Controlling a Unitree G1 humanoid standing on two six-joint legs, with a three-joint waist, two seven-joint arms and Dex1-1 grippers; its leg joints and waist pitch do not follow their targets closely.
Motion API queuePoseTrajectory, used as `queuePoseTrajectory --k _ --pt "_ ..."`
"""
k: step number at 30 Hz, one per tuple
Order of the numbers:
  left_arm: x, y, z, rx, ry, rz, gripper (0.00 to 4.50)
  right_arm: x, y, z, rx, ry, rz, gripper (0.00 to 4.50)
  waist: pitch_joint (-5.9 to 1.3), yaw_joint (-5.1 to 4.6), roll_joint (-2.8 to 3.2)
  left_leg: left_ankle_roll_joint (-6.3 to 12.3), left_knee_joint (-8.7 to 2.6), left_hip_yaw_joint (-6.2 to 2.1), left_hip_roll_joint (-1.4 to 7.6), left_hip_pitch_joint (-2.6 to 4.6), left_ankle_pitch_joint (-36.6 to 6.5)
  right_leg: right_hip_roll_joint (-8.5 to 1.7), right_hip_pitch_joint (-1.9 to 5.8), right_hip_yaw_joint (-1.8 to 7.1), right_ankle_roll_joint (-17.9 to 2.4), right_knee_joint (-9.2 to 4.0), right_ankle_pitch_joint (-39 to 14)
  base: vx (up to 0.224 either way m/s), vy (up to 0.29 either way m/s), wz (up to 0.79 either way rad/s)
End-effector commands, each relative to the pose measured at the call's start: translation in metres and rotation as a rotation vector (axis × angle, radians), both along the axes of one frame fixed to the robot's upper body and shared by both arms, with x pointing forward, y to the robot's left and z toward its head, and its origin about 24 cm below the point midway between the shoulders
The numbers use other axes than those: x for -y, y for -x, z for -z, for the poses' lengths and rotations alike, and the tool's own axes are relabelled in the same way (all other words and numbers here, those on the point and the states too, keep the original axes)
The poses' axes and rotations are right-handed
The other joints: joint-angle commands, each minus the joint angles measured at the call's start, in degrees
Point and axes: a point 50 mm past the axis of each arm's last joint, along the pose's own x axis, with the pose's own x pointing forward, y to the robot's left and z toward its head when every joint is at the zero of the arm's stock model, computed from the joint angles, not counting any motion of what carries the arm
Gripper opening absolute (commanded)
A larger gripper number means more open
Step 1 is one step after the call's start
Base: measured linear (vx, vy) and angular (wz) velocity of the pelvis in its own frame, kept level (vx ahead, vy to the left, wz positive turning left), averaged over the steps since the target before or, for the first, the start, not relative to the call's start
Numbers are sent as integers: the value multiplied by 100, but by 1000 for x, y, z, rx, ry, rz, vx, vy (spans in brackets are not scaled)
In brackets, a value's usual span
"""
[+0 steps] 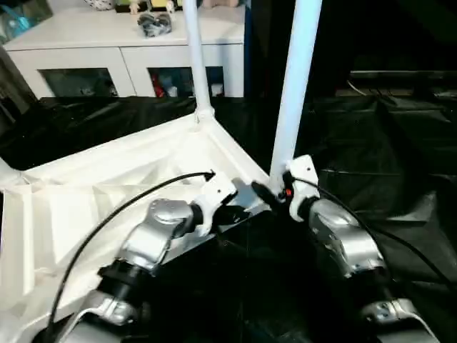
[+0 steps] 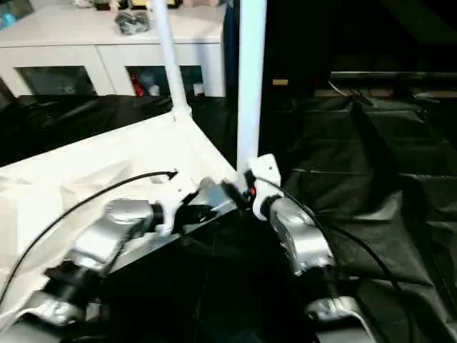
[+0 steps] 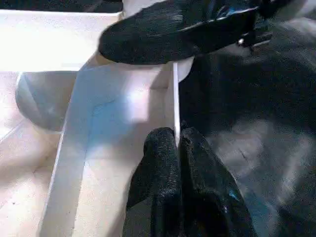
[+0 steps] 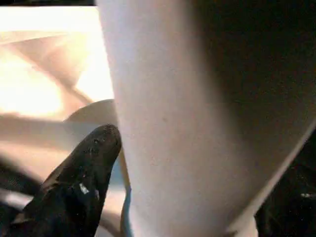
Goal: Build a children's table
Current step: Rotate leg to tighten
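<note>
1. Tabletop (image 1: 107, 193) lies upside down on the black sheet (image 1: 385, 157), far leg (image 1: 198, 64) already standing in its socket.
2. Near leg (image 1: 293, 86) stands at the near corner; I'd keep it dead vertical while seating it.
3. Right gripper (image 1: 275, 191) straddles its base, fingers apart.
4. Left gripper (image 3: 175, 148) pinches the tabletop's rim, steadying it.

You see the upturned tabletop (image 2: 107, 168) at frame left, two legs (image 2: 250, 78) upright at its corners, both silver forearms (image 2: 296, 232) meeting at the nearer leg's base.
</note>
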Motion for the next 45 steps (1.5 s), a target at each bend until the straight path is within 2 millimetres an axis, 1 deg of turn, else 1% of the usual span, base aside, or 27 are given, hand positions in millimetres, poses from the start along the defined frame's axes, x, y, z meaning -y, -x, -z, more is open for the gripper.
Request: queuePoseTrajectory --k 1,3,4,6,8,10,13,16,20,21,23,27,29,30,31,32,33,34,35,36,37,38,39,41,42,43,45 --pt "20 12 -14 24 87 196 0 -17 18 10 -60 -13 -207 371 -300 33 -84 552 -413 -292 622 76 -868 -685 224 354 -1341 -378 -27 0 0 0" --pt "14 16 -13 20 72 241 0 -13 29 7 -68 -27 -331 371 -283 62 -84 569 -424 -290 631 87 -1008 -672 217 351 -1312 -401 -324 0 0 0" --pt "13 16 -13 18 72 245 0 -12 30 7 -71 -30 -345 371 -283 77 -82 573 -426 -286 638 94 -1042 -660 214 352 -1280 -412 -406 0 0 0" --pt "8 18 -14 3 72 266 0 -8 37 4 -92 -50 -427 371 -255 118 -78 491 -454 -278 656 123 -1235 -653 172 366 -1275 -444 -764 0 0 0" --pt "6 19 -14 -2 69 274 0 -6 40 3 -100 -59 -457 371 -256 151 -82 430 -461 -285 660 126 -1292 -660 176 371 -1258 -445 -885 0 0 0" --pt "0 21 -13 -9 61 282 0 -1 45 0 -104 -70 -510 355 -265 176 -78 393 -454 -282 656 136 -1274 -659 169 375 -1261 -445 -855 0 0 0" --pt "-6 22 -12 -20 50 291 0 3 53 0 -143 -95 -565 334 -285 198 -82 474 -435 -281 650 114 -1048 -657 183 367 -1291 -406 -514 0 0 0" --pt "-8 23 -12 -24 49 297 0 4 55 0 -154 -98 -574 312 -290 210 -80 522 -426 -282 646 102 -968 -655 183 356 -1314 -396 -420 0 0 0" --pt "-10 24 -11 -31 49 301 0 3 56 0 -155 -94 -574 284 -279 223 -58 390 -442 -288 652 127 -1142 -662 167 360 -1301 -424 -713 0 0 0" --pt "-9 25 -11 -32 49 302 0 3 56 0 -155 -94 -573 267 -280 220 -61 378 -444 -290 652 125 -1143 -658 171 360 -1298 -423 -698 0 0 0" --pt "-9 25 -11 -32 50 300 0 3 56 0 -155 -92 -571 263 -289 220 -66 388 -437 -287 648 123 -1073 -657 173 361 -1316 -409 -542 0 0 0" --pt "-3 21 -10 -23 63 244 0 -2 50 6 -150 -63 -478 259 -281 207 -80 395 -433 -286 634 106 -1036 -670 177 357 -1327 -412 -564 0 0 0" --pt "1 15 -9 -5 62 183 0 -5 40 13 -120 -18 -355 259 -264 175 -77 283 -446 -289 630 120 -1181 -673 152 362 -1322 -437 -837 0 0 0" --pt "3 13 -9 5 64 157 0 -5 34 15 -106 -1 -282 259 -251 140 -90 202 -458 -298 619 123 -1304 -682 171 363 -1307 -465 -1042 0 0 0" --pt "3 13 -9 5 64 157 0 -5 34 15 -106 -1 -282 258 -243 110 -85 150 -466 -303 613 117 -1364 -682 173 365 -1266 -473 -1198 0 0 0" --pt "11 5 -11 30 71 94 0 -3 20 21 -109 8 -95 258 -248 102 -59 111 -468 -310 611 116 -1368 -677 171 364 -1244 -469 -1238 0 0 0" --pt "13 4 -11 32 73 86 0 -3 18 22 -112 6 -67 258 -235 53 -70 37 -488 -313 602 131 -1478 -658 154 364 -1231 -488 -1346 0 0 0" --pt "20 0 -12 41 81 53 0 -2 12 25 -134 0 41 258 -244 47 -50 -10 -483 -307 605 162 -1527 -665 140 379 -1202 -502 -1372 0 0 0" --pt "23 -1 -13 45 85 40 0 -2 10 27 -141 2 74 257 -249 38 -48 -25 -476 -303 598 174 -1548 -658 130 382 -1214 -501 -1340 0 0 0" --pt "28 -2 -14 47 92 28 0 -3 9 29 -152 1 123 257 -255 24 -59 -23 -484 -314 601 139 -1470 -667 170 381 -1207 -485 -1198 0 0 0" --pt "32 -3 -15 49 99 22 0 -4 7 31 -166 -4 162 257 -264 20 -43 4 -481 -307 606 146 -1439 -659 156 381 -1200 -479 -1062 0 0 0" --pt "35 -4 -16 51 104 17 0 -5 7 32 -176 -8 185 257 -269 19 -4 10 -476 -309 603 145 -1416 -665 157 385 -1212 -470 -976 0 0 0" --pt "38 -4 -16 51 109 14 0 -8 7 34 -184 -2 201 257 -277 1 -35 50 -473 -309 597 130 -1349 -662 181 376 -1233 -460 -819 0 0 0" --pt "42 -2 -17 50 118 28 0 -14 8 36 -184 10 184 257 -293 3 -27 174 -449 -302 595 106 -1143 -669 200 373 -1260 -436 -516 0 0 0" --pt "44 -1 -17 49 121 39 0 -18 9 36 -183 1 160 292 -301 11 23 253 -434 -303 589 97 -1060 -670 206 367 -1271 -418 -391 0 0 0" --pt "43 1 -16 47 121 49 0 -19 9 36 -187 -17 151 313 -306 5 4 292 -429 -294 587 98 -1044 -664 204 363 -1266 -427 -352 0 0 0" --pt "41 2 -15 45 118 55 0 -20 9 33 -193 -56 143 313 -301 5 23 354 -432 -298 596 96 -1083 -670 205 358 -1270 -433 -431 0 0 0"
